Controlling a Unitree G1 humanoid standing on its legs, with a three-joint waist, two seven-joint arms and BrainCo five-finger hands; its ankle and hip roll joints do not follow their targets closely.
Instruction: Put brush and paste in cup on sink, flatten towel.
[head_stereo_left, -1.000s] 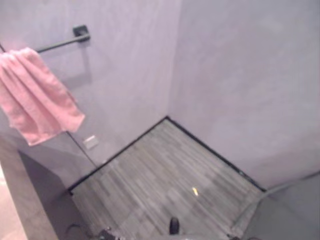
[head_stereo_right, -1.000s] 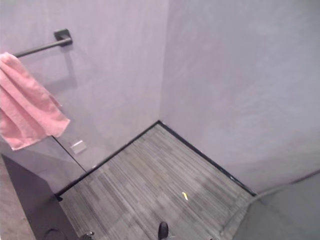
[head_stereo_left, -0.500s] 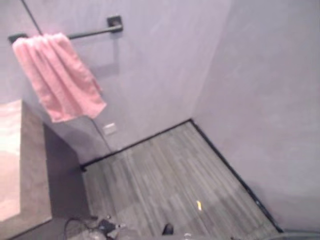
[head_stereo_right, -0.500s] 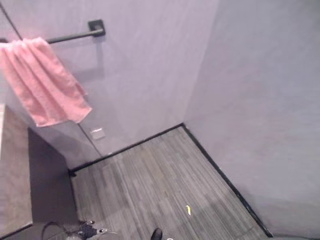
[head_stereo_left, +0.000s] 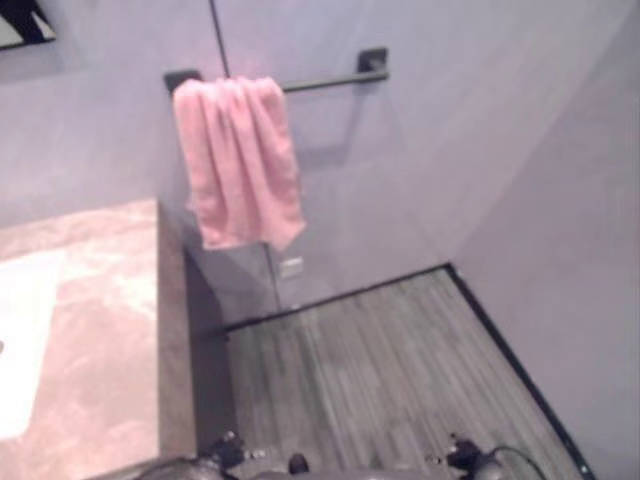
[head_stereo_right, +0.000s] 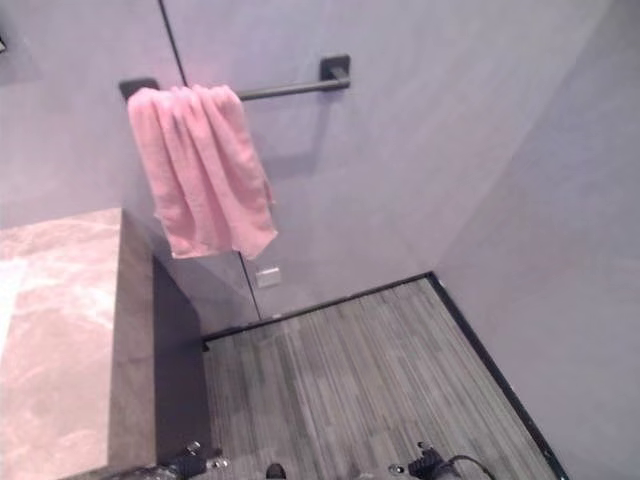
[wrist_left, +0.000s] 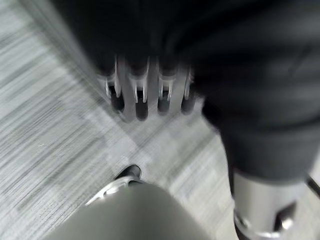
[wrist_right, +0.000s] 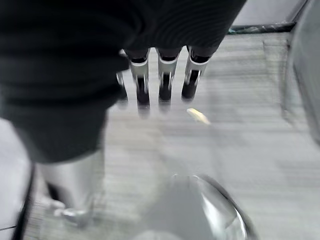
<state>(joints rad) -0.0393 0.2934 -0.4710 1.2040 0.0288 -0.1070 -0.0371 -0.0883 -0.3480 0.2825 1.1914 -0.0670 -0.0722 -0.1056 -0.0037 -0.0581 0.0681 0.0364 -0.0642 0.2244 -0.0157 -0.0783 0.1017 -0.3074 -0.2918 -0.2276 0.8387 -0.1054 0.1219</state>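
Writing, labels: none legible on any item.

Left hand (wrist_left: 145, 95): hangs low over the striped grey floor (head_stereo_left: 400, 380); fingers (wrist_left: 141, 102) straight, side by side, pointing down, relaxed and holding nothing. Dark ribbed cover sits above them in its wrist view.

Right hand (wrist_right: 160, 75): same pose over the floor; fingers (wrist_right: 165, 82) straight, released, empty. A small yellow scrap (wrist_right: 199, 116) lies on the floor just beyond the fingertips, not touching them.

Towel (head_stereo_right: 203, 170): pink, bunched in vertical folds, draped over the left end of a dark wall rail (head_stereo_right: 290, 88). Well above and ahead of both hands, towards the left-hand side. Its lower edge hangs free, uneven, one corner dropping lower than the rest.

Counter (head_stereo_right: 60, 340): brown marbled stone top, on the left-hand side, higher than the hands. Its right edge runs straight towards the wall, stopping just below and left of the towel. A white sink basin (head_stereo_left: 20, 340) is let into the top at the far left.

Wall socket (head_stereo_right: 267, 277): small pale plate below the towel, near the floor line.

Open room: bare floor stretches ahead and to the right of both hands, bounded by a dark skirting strip (head_stereo_right: 330, 298) at the foot of the back wall and side wall.

Brush, paste, cup: cannot tell where they are.
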